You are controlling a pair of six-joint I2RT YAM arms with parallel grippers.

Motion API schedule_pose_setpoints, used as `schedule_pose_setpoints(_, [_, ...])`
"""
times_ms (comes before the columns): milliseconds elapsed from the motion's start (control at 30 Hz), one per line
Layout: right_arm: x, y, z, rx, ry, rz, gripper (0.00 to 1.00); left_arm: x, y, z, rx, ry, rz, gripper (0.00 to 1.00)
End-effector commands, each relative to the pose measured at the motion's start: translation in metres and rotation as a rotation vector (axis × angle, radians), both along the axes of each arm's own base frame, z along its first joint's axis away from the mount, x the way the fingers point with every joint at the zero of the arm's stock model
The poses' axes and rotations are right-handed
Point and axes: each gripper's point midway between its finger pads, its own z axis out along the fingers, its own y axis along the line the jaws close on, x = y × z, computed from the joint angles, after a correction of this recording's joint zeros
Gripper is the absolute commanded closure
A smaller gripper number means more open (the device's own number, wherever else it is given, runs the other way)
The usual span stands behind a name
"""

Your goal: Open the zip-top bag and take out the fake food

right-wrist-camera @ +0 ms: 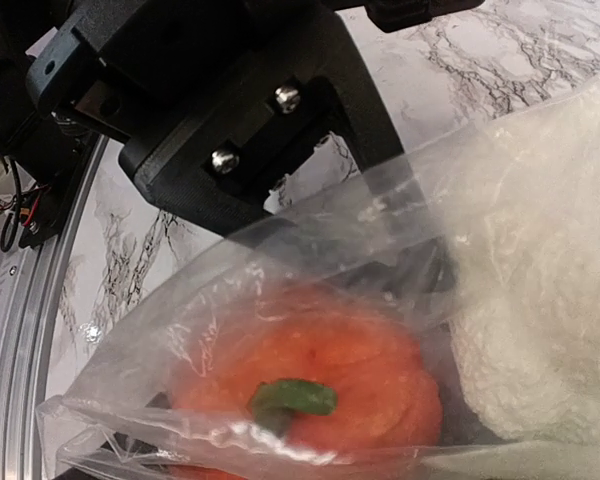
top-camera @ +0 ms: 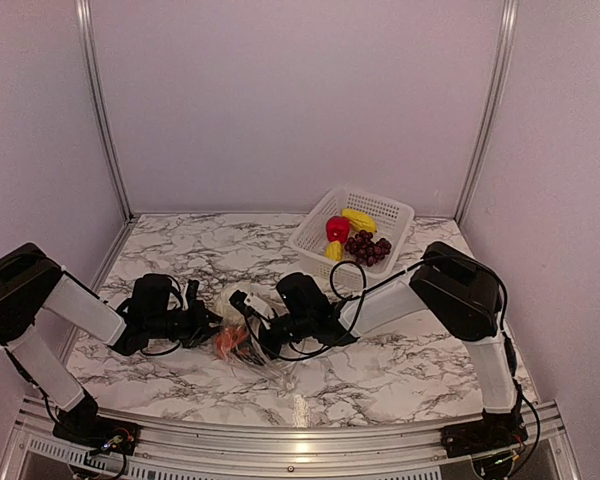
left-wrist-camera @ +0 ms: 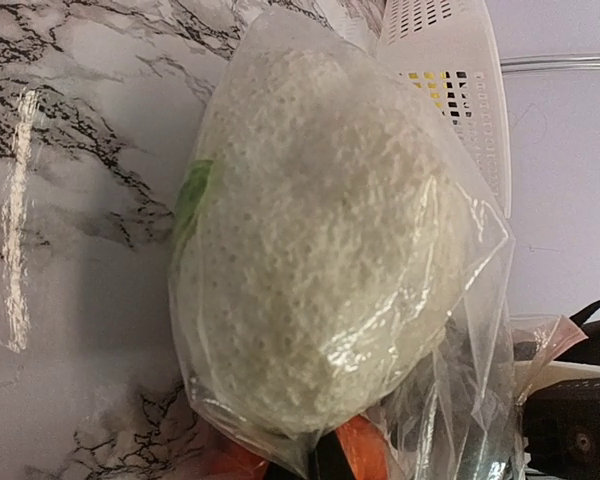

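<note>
Zip-top bag (right-wrist-camera: 310, 230) is sagging thin and slippery around the fake food (left-wrist-camera: 320, 230), probably wanting pinches at its mouth; I cannot tell whether left fingers (top-camera: 206, 325) or right fingers (top-camera: 248, 305) are clamping it.

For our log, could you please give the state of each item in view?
zip-top bag: on the table, zip unclear.
white lumpy piece: inside the bag.
orange round piece: inside the bag.
basket: upright, holding fruit pieces.
left gripper: at the bag, jaws shut.
right gripper: at the bag, jaws unclear.
</note>
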Motion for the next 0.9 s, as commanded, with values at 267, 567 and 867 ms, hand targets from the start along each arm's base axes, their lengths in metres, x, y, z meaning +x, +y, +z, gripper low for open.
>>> schedule_pose_setpoints(267, [0.002,-0.040,0.024,0.008,-0.053,-0.073,0.55,0.012,0.049,0.008,0.079,-0.026,0.060,1.00])
schedule_pose_setpoints(567, [0.013,-0.074,0.033,0.040,-0.027,-0.123,0.59,0.018,0.065,0.005,0.116,-0.022,0.092,1.00])
schedule_pose_setpoints(867, [0.009,-0.100,0.086,0.116,-0.080,-0.120,0.62,0.024,0.072,0.001,0.119,-0.005,0.124,1.00])
